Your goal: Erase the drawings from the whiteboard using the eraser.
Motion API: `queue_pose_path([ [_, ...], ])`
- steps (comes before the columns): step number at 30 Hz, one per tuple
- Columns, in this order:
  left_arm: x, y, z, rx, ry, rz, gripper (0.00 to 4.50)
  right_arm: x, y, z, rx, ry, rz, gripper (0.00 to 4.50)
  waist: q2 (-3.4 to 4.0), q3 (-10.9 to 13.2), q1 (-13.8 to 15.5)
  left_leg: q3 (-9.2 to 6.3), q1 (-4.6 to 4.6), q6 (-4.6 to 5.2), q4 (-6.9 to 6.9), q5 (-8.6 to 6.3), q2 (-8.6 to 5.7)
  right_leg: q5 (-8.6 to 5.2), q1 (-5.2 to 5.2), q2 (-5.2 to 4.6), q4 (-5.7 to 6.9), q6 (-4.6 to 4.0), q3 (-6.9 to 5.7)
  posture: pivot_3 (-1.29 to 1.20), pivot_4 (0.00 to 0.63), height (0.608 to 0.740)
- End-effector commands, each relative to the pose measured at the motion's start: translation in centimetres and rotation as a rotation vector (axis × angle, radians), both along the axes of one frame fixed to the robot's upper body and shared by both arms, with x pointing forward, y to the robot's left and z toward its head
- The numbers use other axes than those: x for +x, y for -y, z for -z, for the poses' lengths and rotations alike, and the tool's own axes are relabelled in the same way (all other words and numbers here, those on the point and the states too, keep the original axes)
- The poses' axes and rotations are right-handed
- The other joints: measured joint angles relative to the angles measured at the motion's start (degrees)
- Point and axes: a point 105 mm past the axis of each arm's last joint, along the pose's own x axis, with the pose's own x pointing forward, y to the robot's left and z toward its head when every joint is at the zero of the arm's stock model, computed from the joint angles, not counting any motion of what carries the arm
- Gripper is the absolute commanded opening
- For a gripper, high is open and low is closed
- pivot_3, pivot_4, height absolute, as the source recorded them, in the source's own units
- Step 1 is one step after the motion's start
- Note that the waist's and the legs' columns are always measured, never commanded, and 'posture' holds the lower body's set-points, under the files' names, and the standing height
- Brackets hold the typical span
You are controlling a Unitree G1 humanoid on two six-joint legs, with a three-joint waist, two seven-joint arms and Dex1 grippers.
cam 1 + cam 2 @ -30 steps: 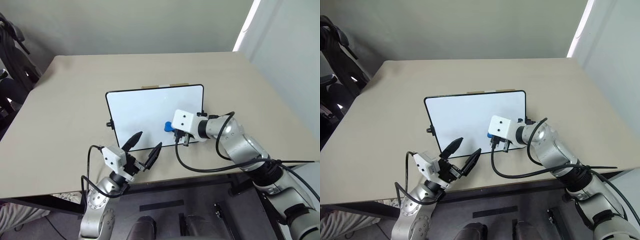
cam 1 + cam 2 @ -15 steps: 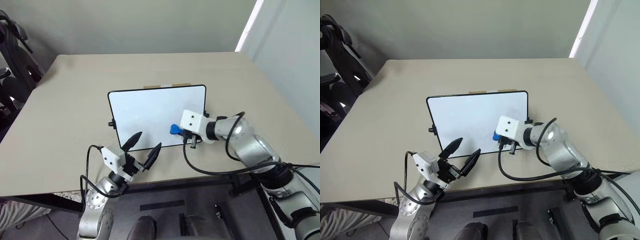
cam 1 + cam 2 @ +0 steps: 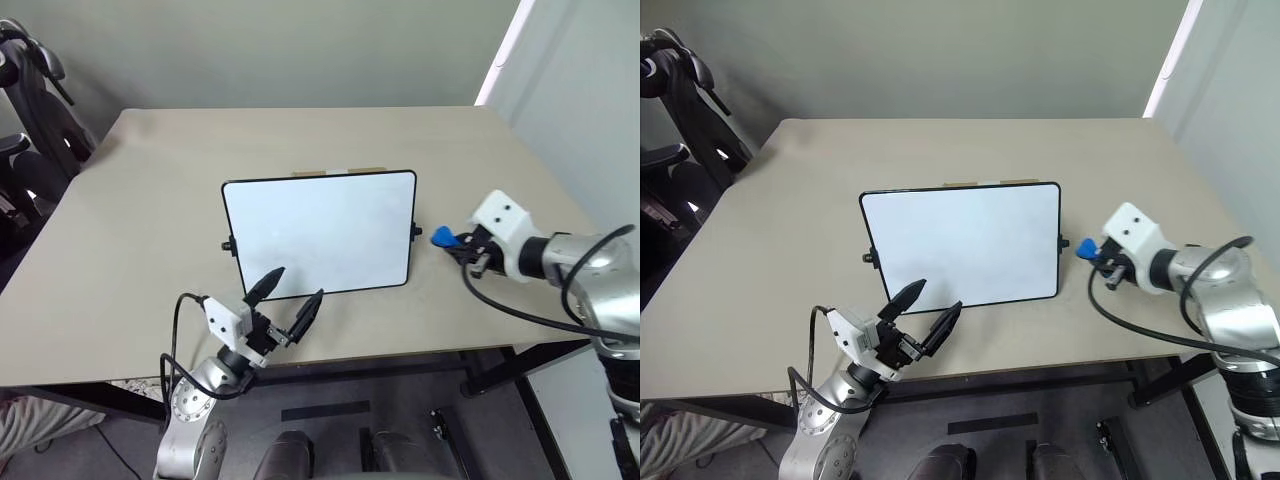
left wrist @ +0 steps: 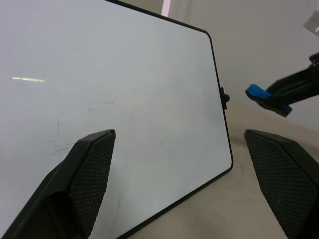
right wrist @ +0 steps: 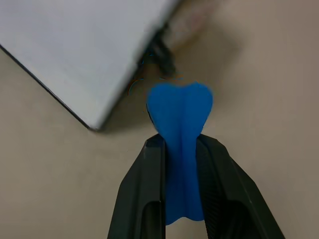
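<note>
Right claw point(image 3: 452, 242) is pinching the blue eraser point(image 3: 441, 237) at the frame's right, just off the whiteboard point(image 3: 320, 235), which looks wiped clean mid-worktop point(image 3: 140, 220). Left claw point(image 3: 285, 297) is hanging open and empty, lower left. Judged next: setting the eraser down.

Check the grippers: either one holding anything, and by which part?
Right gripper holds the blue eraser, fingers pinching its narrow lower end, the wide end sticking out. Left gripper is open and holds nothing.
</note>
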Motion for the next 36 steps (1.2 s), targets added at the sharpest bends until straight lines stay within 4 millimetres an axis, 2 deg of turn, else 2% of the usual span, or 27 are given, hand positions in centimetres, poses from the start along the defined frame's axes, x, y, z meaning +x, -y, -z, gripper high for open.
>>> queue_pose_path([
  [1, -0.4, 0.4, -1.5, -0.004, 0.064, 0.011, 4.50, 0.2, 0.9, -0.2, 0.003, 0.014, 0.038, 0.86, -0.01, 0.0, -0.2, 0.00, 0.00, 0.00, 0.00, 0.00, 0.00, 0.01, -0.01, 0.00, 0.00, 0.02, 0.00, 0.00, 0.150, 0.740],
  [4, -0.3, 0.6, -1.5, -0.004, 0.066, 0.014, 4.50, 0.8, 1.1, 1.6, -0.002, -0.050, 0.078, 0.86, -0.02, 0.1, -0.5, 0.04, 0.03, 0.02, 0.00, 0.03, -0.01, 0.05, 0.00, 0.00, 0.00, 0.09, 0.00, 0.00, 0.150, 0.740],
  [10, -0.4, 0.7, -1.5, -0.002, 0.070, 0.018, 4.50, 2.3, 0.9, 3.2, 0.055, -0.116, 0.125, 0.86, 0.11, 0.1, -0.5, 0.04, 0.04, 0.16, 0.00, 0.12, 0.00, 0.34, -0.08, 0.00, 0.07, 0.57, 0.01, 0.00, 0.150, 0.740],
  [13, -0.5, 0.8, -1.6, -0.001, 0.069, 0.019, 4.50, 2.4, 0.7, 4.1, 0.049, -0.134, 0.119, 1.53, 0.18, 0.0, -0.2, 0.02, 0.01, 0.21, 0.00, 0.12, 0.02, 0.33, -0.05, 0.00, 0.01, 0.58, 0.00, 0.00, 0.150, 0.740],
  [16, -0.5, 0.7, -1.5, 0.001, 0.067, 0.018, 4.50, 2.5, 0.6, 4.4, 0.033, -0.140, 0.116, 2.52, 0.21, 0.0, -0.1, 0.01, -0.03, 0.28, 0.00, 0.08, 0.01, 0.30, -0.02, -0.01, -0.03, 0.57, 0.00, 0.00, 0.150, 0.740],
  [21, -0.6, 0.4, -1.5, 0.004, 0.064, 0.010, 4.50, 2.4, 0.9, 3.8, 0.026, -0.119, 0.116, 4.28, 0.23, 0.0, -0.1, 0.02, -0.03, 0.28, 0.00, 0.04, 0.01, 0.31, 0.00, 0.00, -0.03, 0.57, 0.00, 0.00, 0.150, 0.740],
  [22, -0.6, 0.4, -1.5, 0.003, 0.063, 0.010, 4.50, 2.2, 0.9, 3.4, 0.038, -0.106, 0.109, 4.47, 0.24, 0.0, -0.1, 0.02, -0.03, 0.28, 0.00, 0.04, 0.01, 0.31, -0.01, 0.00, -0.02, 0.57, 0.00, 0.00, 0.150, 0.740],
  [26, -0.5, 0.4, -1.4, 0.002, 0.058, 0.013, 4.50, 1.4, 0.7, 0.7, 0.124, 0.001, 0.047, 4.47, 0.23, 0.0, 0.0, 0.02, -0.04, 0.27, 0.00, 0.04, 0.01, 0.25, -0.01, 0.00, -0.02, 0.47, -0.01, 0.00, 0.150, 0.740],
  [29, -0.3, 0.5, -1.3, 0.000, 0.055, 0.018, 4.50, 0.2, -0.1, -0.6, 0.157, 0.089, -0.032, 4.47, 0.19, 0.0, 0.0, 0.03, -0.02, 0.26, 0.01, 0.04, 0.00, 0.04, 0.04, 0.00, -0.02, 0.13, 0.00, 0.00, 0.150, 0.740],
  [36, 0.1, 0.7, -1.0, -0.003, 0.052, 0.028, 4.50, -3.4, -4.3, -1.7, 0.357, 0.143, -0.214, 4.47, 0.06, 0.0, -0.2, 0.05, 0.02, 0.22, 0.02, 0.03, 0.00, -0.01, 0.09, 0.03, -0.01, 0.13, -0.01, 0.00, 0.150, 0.740],
])
